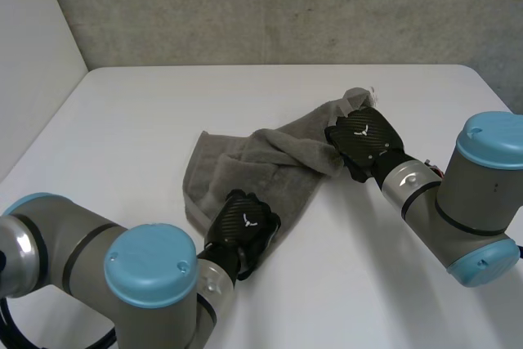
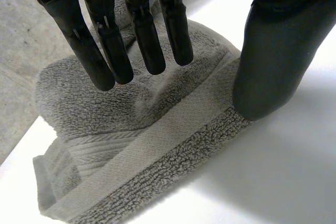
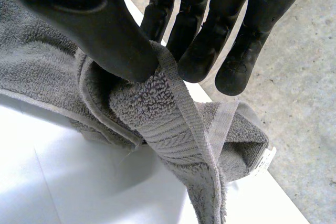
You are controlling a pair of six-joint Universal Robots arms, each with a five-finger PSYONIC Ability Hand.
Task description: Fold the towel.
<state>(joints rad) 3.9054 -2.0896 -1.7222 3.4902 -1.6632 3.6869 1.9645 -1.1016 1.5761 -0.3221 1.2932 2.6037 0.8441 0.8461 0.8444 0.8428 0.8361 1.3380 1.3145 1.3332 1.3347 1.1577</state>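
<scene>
Two hands, one towel, one table, that's the whole count. Starting at the right hand [image 1: 364, 140]: its wrist view has the thumb [image 3: 100, 30] pressed into a raised fold of the grey towel [image 1: 270, 157] with the fingers [image 3: 205, 40] right behind the hem, so it's pinching that fold between them. Up close you also get one small white label [image 3: 266, 159] on the towel corner just past the fingertips. Then the left hand [image 1: 243, 230]: in its own wrist view the fingers are straight and a bit spread, hanging just over the pile without gripping anything. Its thumb tip sits down at the hem, right where cloth meets table. The head view gives the layout the wrist cams can't. The towel lies crumpled in the middle of the white table [image 1: 122, 120], bunched rather than flat. The right hand is on its far right end, the left hand on its near edge, and the hands are well apart
</scene>
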